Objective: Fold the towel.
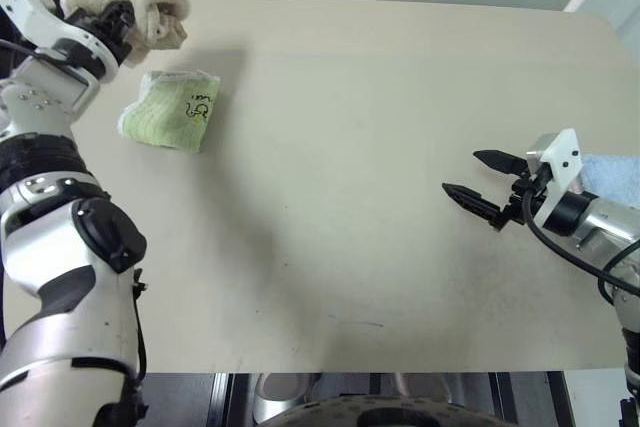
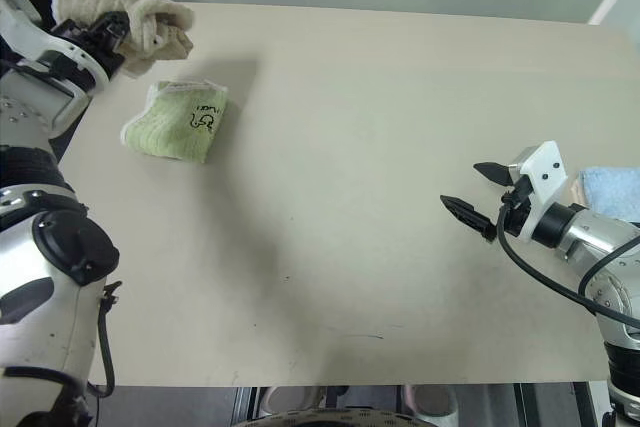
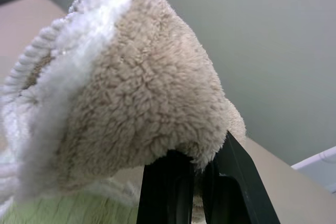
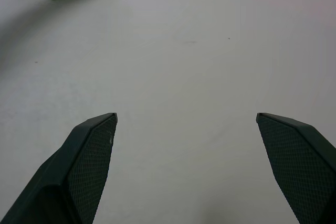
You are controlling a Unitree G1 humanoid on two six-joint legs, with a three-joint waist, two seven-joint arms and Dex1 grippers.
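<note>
The towel [image 1: 125, 2] is a thick bundle of cream terry cloth, bunched and folded over itself, with a paler white band running along one edge, and it's up off the table [image 1: 380, 197] at the far left corner, carried in the air. The left gripper [image 1: 122, 22] has its two black fingers clamped together on a fold of that cloth, with the bulk of the bundle draped over and past the fingertips. In the left wrist view the fleecy pile and the white ribbed edging of the towel show up close, swelling out above the pinched fingers [image 3: 167, 192], and a sliver of pale green sits beneath it. From the head views that green is a light-green folded towel [image 1: 172, 109] with a small dark mark, lying flat on the table just below the raised bundle and apart from it. Over on the right, the right gripper [image 1: 480, 179] hovers above bare tabletop with its fingers spread wide and nothing between them, well apart from the towel. A light-blue folded towel [image 2: 612, 192] lies at the table's right edge behind that gripper.
</note>
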